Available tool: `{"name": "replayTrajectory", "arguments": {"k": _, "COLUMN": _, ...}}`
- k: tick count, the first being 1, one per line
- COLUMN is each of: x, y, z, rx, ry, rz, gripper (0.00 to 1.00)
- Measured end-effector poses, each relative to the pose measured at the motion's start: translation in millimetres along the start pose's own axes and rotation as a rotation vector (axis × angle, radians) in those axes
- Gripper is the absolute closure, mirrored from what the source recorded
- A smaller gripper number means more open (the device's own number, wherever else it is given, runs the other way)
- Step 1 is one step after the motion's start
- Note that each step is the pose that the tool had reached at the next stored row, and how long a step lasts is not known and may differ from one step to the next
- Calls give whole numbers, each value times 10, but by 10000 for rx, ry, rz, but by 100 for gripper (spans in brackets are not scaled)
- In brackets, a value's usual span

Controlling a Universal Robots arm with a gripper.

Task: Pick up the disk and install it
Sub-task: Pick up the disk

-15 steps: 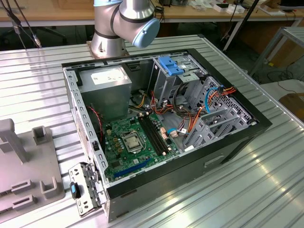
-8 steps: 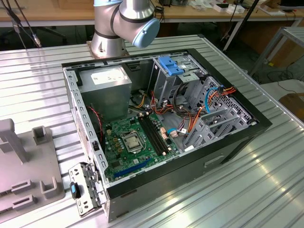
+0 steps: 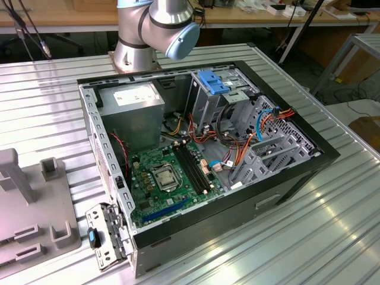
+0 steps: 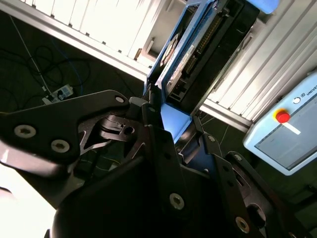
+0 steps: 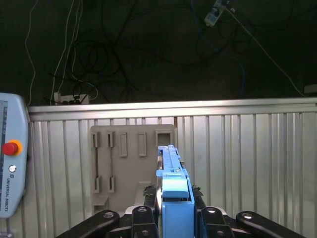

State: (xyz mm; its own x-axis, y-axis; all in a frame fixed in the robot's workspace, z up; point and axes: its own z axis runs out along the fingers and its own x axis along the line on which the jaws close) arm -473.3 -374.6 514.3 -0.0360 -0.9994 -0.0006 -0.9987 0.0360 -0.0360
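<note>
Clearly we have the disk (image 5: 169, 161), a thin grey-metal drive framed in bright blue plastic, edge-on in the first wrist view. Our end effector (image 5: 174, 201) is clamped narrowly on its blue end. Behind lie the ribbed metal bench (image 5: 247, 163) and a grey slotted fixture (image 5: 124, 163); beyond, a dark floor (image 5: 163, 25) strewn with cables (image 5: 94, 54). An open computer case (image 3: 267, 208) sits on the bench.

Ribbed metal table (image 3: 332, 237) fronts a wooden bench (image 3: 65, 18).
</note>
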Motion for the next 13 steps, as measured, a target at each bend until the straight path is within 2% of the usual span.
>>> {"name": "replayTrajectory", "arguments": {"k": 13, "x": 0, "y": -6, "z": -164, "rx": 0, "ry": 0, "rz": 0, "gripper": 63}}
